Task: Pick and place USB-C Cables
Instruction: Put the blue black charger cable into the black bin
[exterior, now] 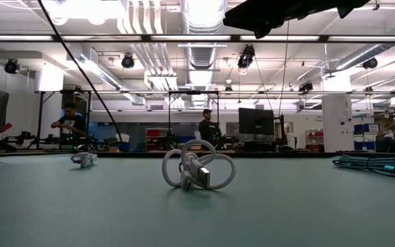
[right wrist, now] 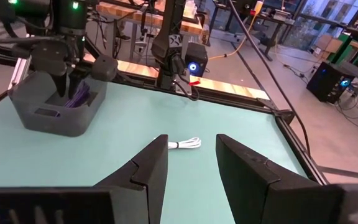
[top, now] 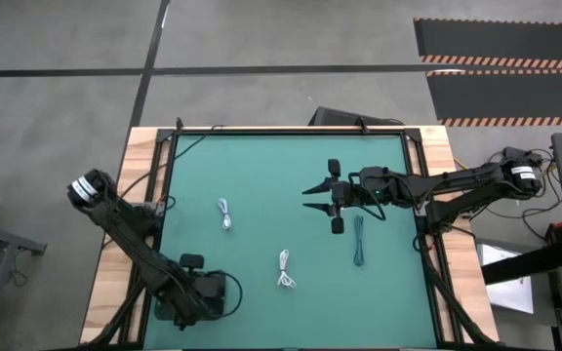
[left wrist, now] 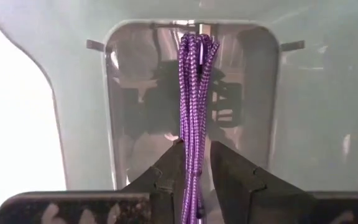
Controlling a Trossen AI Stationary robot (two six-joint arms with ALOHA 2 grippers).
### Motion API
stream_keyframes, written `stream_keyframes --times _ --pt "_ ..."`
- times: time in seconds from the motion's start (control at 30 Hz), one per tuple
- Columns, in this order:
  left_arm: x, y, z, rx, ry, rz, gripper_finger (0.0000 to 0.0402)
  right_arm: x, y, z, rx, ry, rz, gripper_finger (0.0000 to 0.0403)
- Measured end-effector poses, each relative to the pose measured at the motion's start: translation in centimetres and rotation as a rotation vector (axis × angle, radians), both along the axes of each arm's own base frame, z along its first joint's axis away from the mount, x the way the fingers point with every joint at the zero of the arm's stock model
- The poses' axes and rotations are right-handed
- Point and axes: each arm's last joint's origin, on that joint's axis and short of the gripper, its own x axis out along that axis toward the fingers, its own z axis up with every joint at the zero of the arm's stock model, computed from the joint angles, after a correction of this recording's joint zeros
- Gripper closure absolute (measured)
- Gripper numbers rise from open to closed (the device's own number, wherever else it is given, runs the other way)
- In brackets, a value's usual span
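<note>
Evidently mid-placement, the left tool [left wrist: 194, 180], clamped on a purple-looking cable [left wrist: 194, 93], hangs inside the grey bin [right wrist: 55, 106] at lower left and must release, while the right tool [top: 310, 199] hovers open mid-counter.

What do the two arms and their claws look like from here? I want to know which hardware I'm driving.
Both are dark, jointed arms trailing black cables. The left claw has two black wedge-shaped fingers on a dark crossbar; the right claw has the same two black, angular fingers.
</note>
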Motion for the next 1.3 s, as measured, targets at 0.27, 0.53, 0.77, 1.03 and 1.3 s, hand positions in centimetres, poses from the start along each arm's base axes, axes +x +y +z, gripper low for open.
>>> stream_keyframes --times 0.27,0.53,0.77,1.03,1.3 --pt "0.7 1.1 2.3 -0.075 -0.056 0.089 0.0343 0.0 0.0 -0.1 0.01 0.013 -0.002 0.0275" --pt "2.9 4.0 5.1 -0.115 -0.17 0.243 0.0343 -0.1 0.0 -0.6 0.092 0.065 -0.023 0.0275" --pt "4.4 7.4 6.3 -0.069 -0.268 0.368 0.0343 -0.6 0.0 -1.8 0.264 0.201 -0.085 0.0275" --pt "5.3 10.1 7.1 0.199 -0.435 0.253 0.0343 -1.5 0.1 -3.4 0.483 0.384 -0.207 0.0275" --pt "5.9 11.4 7.5 0.542 -0.522 0.07 0.0343 -2.1 1.4 -4.2 0.668 0.488 -0.279 0.0275"
